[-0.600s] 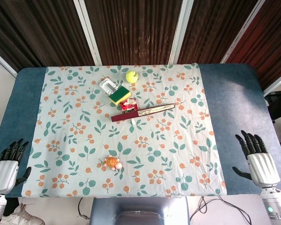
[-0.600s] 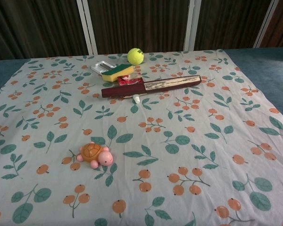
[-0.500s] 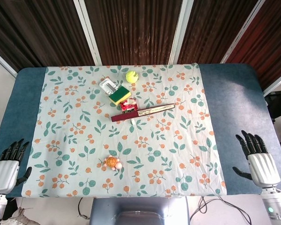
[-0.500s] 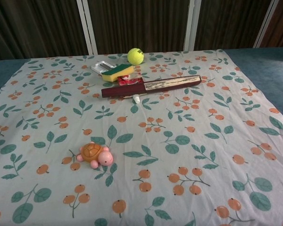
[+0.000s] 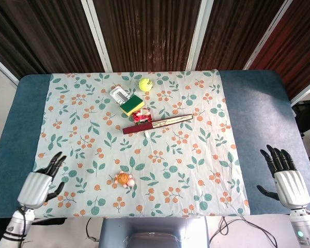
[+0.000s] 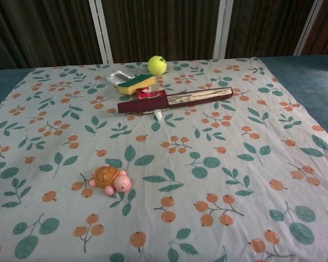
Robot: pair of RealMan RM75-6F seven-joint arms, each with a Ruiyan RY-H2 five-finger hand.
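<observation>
In the head view my left hand [image 5: 39,183] hovers over the front left corner of the floral cloth [image 5: 206,155], fingers apart and holding nothing. The toy turtle [image 5: 124,179] [image 6: 109,178] lies nearest to it, off to its right. My right hand [image 5: 285,175] stays over the blue table [image 5: 258,103] near the front right edge, fingers spread and empty. Neither hand shows in the chest view. A long dark red box [image 5: 157,124] [image 6: 175,100] lies mid-cloth.
At the back of the cloth sit a yellow tennis ball [image 5: 145,84] [image 6: 157,65], a yellow-green sponge [image 5: 132,105] [image 6: 136,83], a white clip-like object [image 5: 120,94] and a small red packet [image 5: 142,117]. A small white piece [image 6: 158,114] lies by the box.
My left hand has moved right and forward from over the table's left front corner onto the cloth's edge. The right hand and all objects have stayed put.
</observation>
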